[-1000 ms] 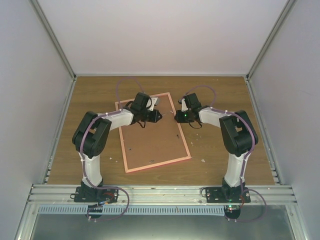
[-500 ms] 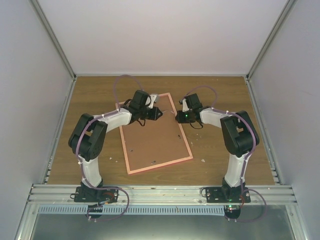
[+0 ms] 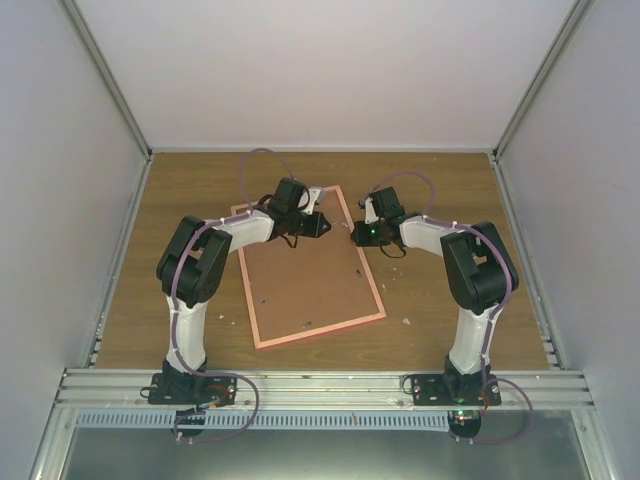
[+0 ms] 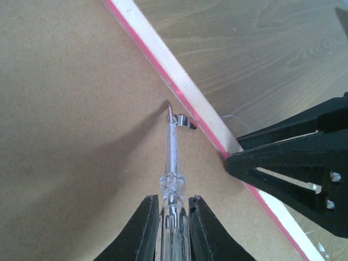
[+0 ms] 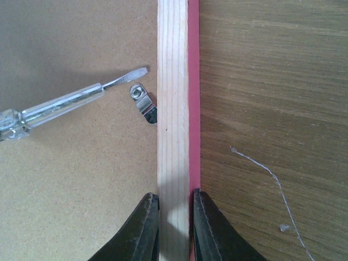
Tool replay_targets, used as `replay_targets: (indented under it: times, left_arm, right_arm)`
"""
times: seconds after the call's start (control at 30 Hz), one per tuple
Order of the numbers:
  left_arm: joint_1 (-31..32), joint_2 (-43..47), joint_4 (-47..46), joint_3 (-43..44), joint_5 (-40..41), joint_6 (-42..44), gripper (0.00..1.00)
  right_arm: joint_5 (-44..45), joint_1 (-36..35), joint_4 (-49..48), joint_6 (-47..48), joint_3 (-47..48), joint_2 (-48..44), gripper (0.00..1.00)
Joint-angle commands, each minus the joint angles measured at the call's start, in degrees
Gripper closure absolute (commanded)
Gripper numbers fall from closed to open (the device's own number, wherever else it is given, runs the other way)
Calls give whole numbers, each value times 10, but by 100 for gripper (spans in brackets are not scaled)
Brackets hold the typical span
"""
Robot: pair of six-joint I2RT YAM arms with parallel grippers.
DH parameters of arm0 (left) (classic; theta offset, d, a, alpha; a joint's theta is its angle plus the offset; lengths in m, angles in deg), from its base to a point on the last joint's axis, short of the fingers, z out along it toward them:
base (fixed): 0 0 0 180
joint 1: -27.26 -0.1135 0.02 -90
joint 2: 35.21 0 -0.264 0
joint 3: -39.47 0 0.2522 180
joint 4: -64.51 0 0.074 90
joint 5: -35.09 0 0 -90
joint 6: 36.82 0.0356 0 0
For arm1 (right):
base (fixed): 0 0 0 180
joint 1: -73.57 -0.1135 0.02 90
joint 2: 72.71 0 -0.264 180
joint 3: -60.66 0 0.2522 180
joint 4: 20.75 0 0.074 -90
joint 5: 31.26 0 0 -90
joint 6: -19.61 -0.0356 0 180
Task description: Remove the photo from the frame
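Table (image 3: 450,190): wooden, with the frame lying flat between the two arms.
Frame (image 3: 318,331): pink-red and back side up; its long axis runs away from the arm bases, slightly slanted.
Backing board (image 3: 305,285): brown hardboard that fills the frame.
Photo: not visible; judged to lie face down under the board, inside the frame.
Right gripper (image 5: 174,196): pressed onto the frame's right rail, one finger on each side, pinning it.
Left gripper (image 4: 173,204): pinching a clear-handled screwdriver (image 4: 172,157).
Screwdriver: the shaft is in line with the fingers and points across the board toward the right rail. The flat tip is just beside the clip (image 5: 143,102); I cannot tell whether they touch.
Clip: a small metal tab on the board at the rail's inner edge, slanting toward the rail. It lies straight ahead of the left gripper and further along the rail from the right one. The left arm's tool is nearer, so turning the tab aside looks like its job.
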Motion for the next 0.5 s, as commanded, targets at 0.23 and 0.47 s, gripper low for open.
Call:
replay_targets:
  times: [0.23, 0.47]
  left_arm:
    - [14, -26, 15, 29, -24, 29, 100]
    - [20, -2, 31, 7, -12, 31, 100]
  right_arm:
    - [-15, 3, -2, 20, -10, -10, 90]
    - [-14, 3, -3, 20, -9, -13, 90]
